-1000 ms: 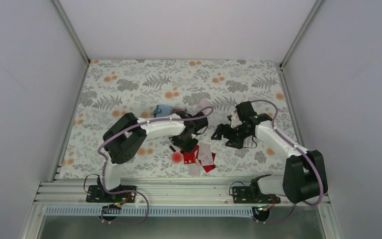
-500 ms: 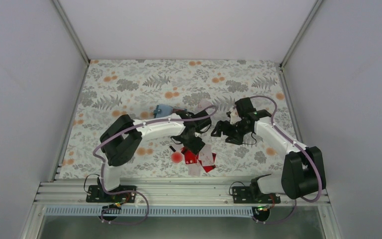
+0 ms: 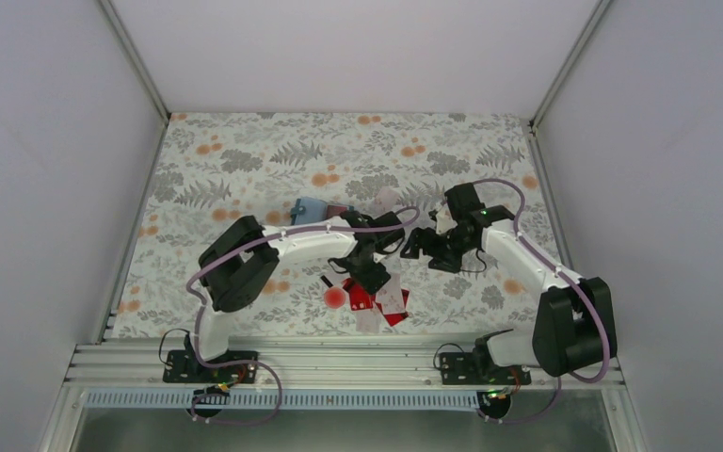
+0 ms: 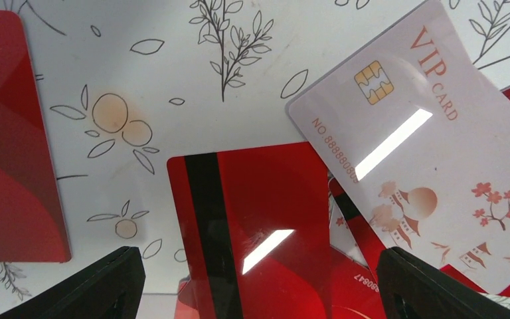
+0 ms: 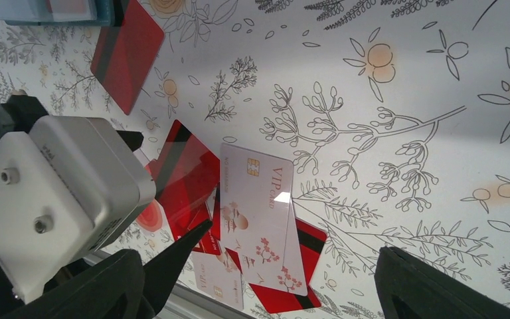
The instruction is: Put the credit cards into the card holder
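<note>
Nearest us, the credit cards (image 3: pixel 382 301) lie overlapped in a loose heap. They look thin, stiff and glossy, so we judge a raised overlapping edge, like that of the white VIP card (image 4: pixel 431 153), the best hold. Our left gripper (image 4: pixel 259 287) hangs spread and empty just above them, the right gripper (image 5: pixel 265 282) is likewise spread and empty nearby, and farther back lies the teal card holder (image 3: pixel 309 208).

Boxed in by plain pale grey panels: back wall (image 3: pixel 339 47), left wall (image 3: pixel 38 188), right wall (image 3: pixel 659 188). Slanted aluminium posts (image 3: pixel 134 56) at both rear corners. Tabletop covered by white cloth (image 3: pixel 245 160) printed with grey ferns and orange blossoms. Ribbed aluminium rail (image 3: pixel 358 363) along near edge, sheet-metal ledge (image 3: pixel 339 428) below. Lit evenly, soft shadows.
</note>
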Motion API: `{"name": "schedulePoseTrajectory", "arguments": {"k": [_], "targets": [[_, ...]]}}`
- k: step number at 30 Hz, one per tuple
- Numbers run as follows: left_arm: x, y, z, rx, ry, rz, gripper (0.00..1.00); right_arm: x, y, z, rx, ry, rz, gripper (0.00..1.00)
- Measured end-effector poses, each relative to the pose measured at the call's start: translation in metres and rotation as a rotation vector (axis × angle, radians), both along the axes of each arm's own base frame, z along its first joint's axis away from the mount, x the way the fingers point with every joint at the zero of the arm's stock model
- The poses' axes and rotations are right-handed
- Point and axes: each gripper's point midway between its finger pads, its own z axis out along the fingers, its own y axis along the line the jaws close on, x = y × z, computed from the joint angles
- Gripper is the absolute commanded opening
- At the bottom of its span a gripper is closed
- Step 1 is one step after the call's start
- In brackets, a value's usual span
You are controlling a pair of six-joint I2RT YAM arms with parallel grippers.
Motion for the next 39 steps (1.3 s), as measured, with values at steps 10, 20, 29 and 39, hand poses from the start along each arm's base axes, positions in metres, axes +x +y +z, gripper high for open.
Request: {"name": "schedulePoseTrajectory", "arguments": {"k": [10,20,29,39], "targets": [[0.001,0.004,-0.014,0.019,-0.004,-0.008,0.73,-0.002,-0.002,-0.002,-0.014,0.009,0.001,0.88],[0.009,0.009,-0.015,-0.005,-0.015,0.015,0.64,-0.003,-0.003,-0.002,-0.015,0.01,0.001,0.88],[0.007,0.008,-0.015,-0.013,-0.008,0.005,0.63,0.001,-0.002,0.002,-0.016,0.0,-0.001,0.88],[0.011,0.01,-0.016,-0.018,-0.024,0.007,0.51,0.0,-0.003,0.002,-0.02,0.004,-0.003,0.88]]}}
